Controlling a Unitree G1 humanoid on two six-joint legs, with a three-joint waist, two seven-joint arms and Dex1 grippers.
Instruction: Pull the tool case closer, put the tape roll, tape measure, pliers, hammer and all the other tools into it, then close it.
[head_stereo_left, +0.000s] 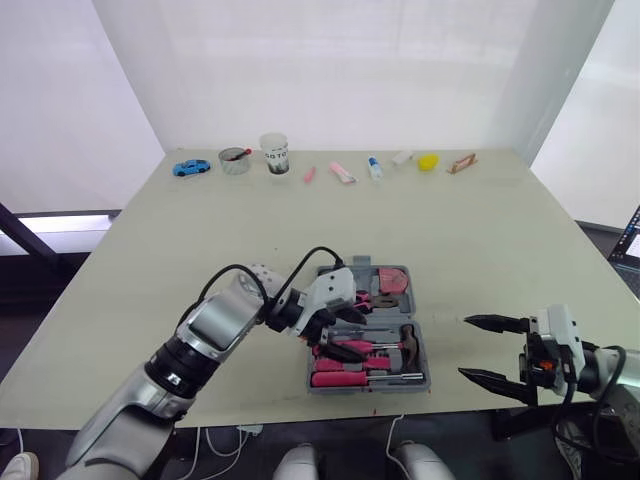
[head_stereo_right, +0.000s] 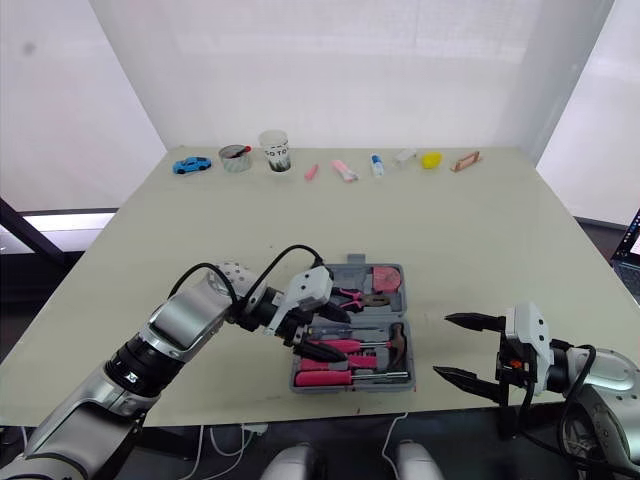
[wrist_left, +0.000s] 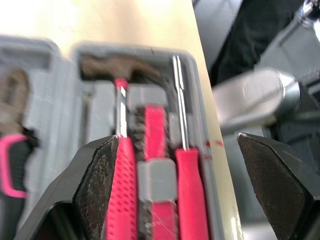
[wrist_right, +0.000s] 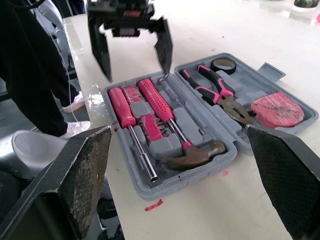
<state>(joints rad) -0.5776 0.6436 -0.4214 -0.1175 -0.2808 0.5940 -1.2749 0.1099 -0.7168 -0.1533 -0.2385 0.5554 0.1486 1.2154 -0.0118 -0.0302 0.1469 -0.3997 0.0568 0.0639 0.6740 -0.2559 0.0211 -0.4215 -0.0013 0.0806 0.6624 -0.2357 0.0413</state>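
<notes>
**Open tool case at the table's near edge, both grippers empty**

The pale, smooth table carries the tool case at its near edge, about midway along. The case is grey moulded plastic and lies opened flat, both halves up, with shaped recesses for each tool.

The left gripper hangs over the handle end of the case's near half. Its two black fingers are spread about as wide as the three pink handles below them and hold nothing. Whether a fingertip touches a handle cannot be told. The right gripper sits off the near edge, towards the table's right near corner and well apart from the case. Its fingers are spread wide and it holds nothing.

In the near half lies the hammer, with a ribbed pink grip, a steel shaft and a dark claw head. Beside it is a screwdriver with a smooth pink handle and a bare metal shaft. A shorter pink piece held under a grey clip lies between them.

In the far half lie the pliers, with pink-and-black handles and dull metal tips. Next to them is the tape measure, a rounded pink block. The tape roll, a small black ring, sits by the pliers' handles.

Along the far edge stands a row of small things, among them a white cup, a blue toy car and a yellow lump.
</notes>
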